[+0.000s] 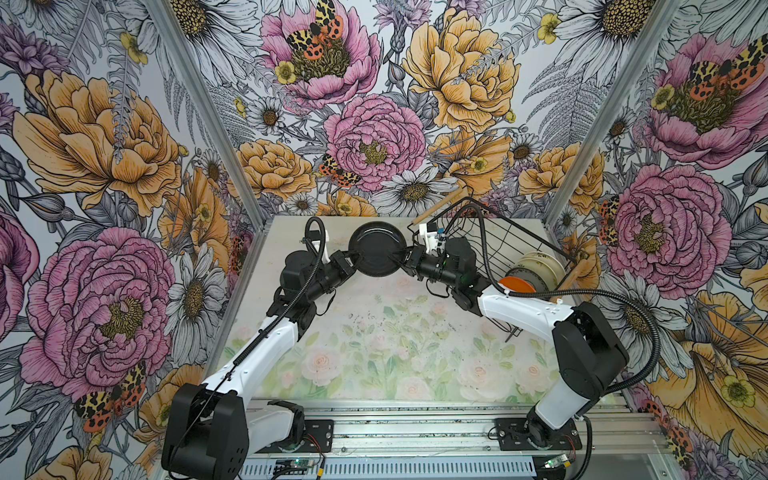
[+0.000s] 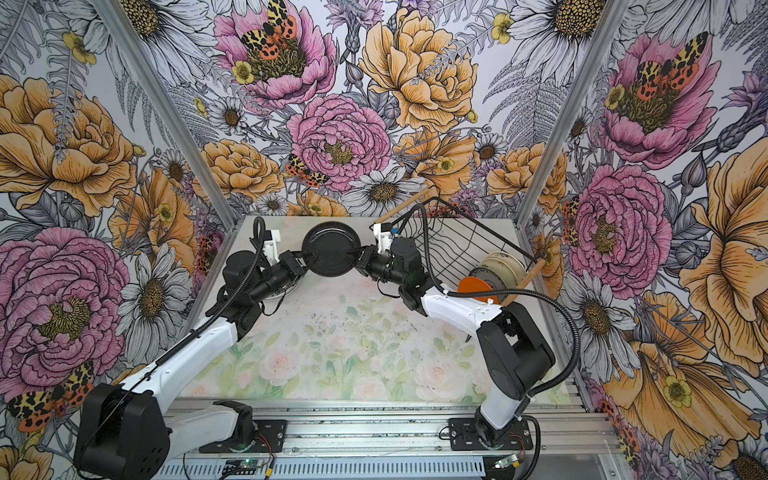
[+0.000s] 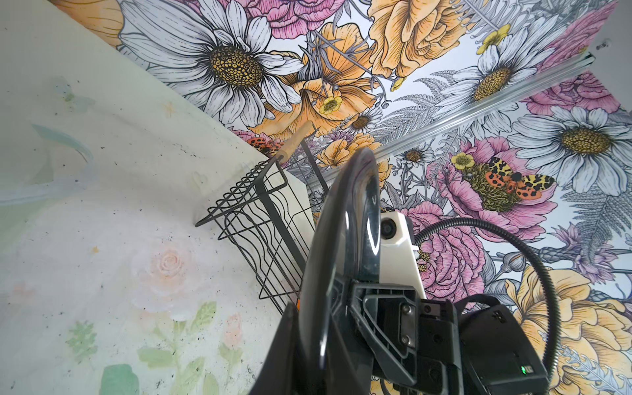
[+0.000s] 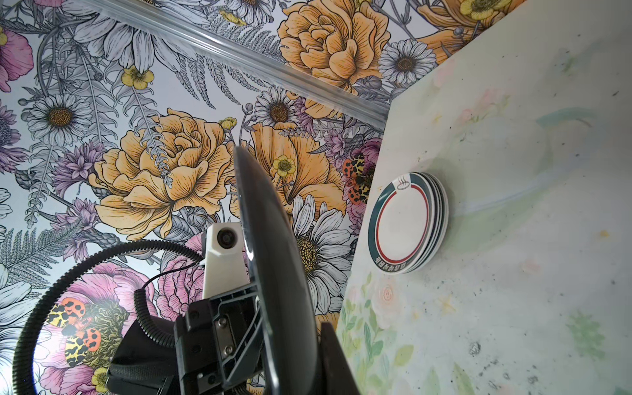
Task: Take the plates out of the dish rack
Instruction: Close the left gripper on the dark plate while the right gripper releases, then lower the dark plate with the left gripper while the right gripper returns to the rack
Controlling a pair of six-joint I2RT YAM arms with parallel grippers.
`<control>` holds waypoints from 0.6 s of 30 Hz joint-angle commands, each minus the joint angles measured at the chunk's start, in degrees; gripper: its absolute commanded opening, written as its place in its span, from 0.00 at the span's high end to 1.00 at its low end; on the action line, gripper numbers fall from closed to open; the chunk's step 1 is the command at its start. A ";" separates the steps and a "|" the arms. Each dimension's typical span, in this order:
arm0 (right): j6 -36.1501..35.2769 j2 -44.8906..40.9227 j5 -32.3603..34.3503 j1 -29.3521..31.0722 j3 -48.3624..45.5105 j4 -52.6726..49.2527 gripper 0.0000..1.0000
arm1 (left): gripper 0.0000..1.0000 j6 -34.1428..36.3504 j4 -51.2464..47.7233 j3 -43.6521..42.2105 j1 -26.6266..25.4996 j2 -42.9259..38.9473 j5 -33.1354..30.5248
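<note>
A black plate (image 1: 376,249) (image 2: 331,248) hangs on edge above the back middle of the table, held from both sides. My left gripper (image 1: 351,259) (image 3: 307,342) is shut on its left rim. My right gripper (image 1: 407,257) (image 4: 307,359) is closed round its right rim, the plate (image 4: 273,256) filling the space between its fingers. The black wire dish rack (image 1: 490,232) (image 3: 260,219) stands at the back right. An orange plate (image 1: 515,284) and cream plates (image 1: 536,270) stand in its right end. A stack of white plates with dark rims (image 4: 407,222) lies flat on the table under my left arm.
The rack's wooden handles (image 1: 440,205) (image 1: 569,274) stick out at its two ends, close to the back and right walls. My right forearm (image 1: 519,307) lies along the rack's front side. The flowered mat (image 1: 374,353) covers the whole table top.
</note>
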 commanded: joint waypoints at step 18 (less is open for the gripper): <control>-43.98 -4.94 6.84 -2.13 16.35 -41.66 0.01 | 1.00 5.15 -32.17 2.14 16.36 -9.79 1.96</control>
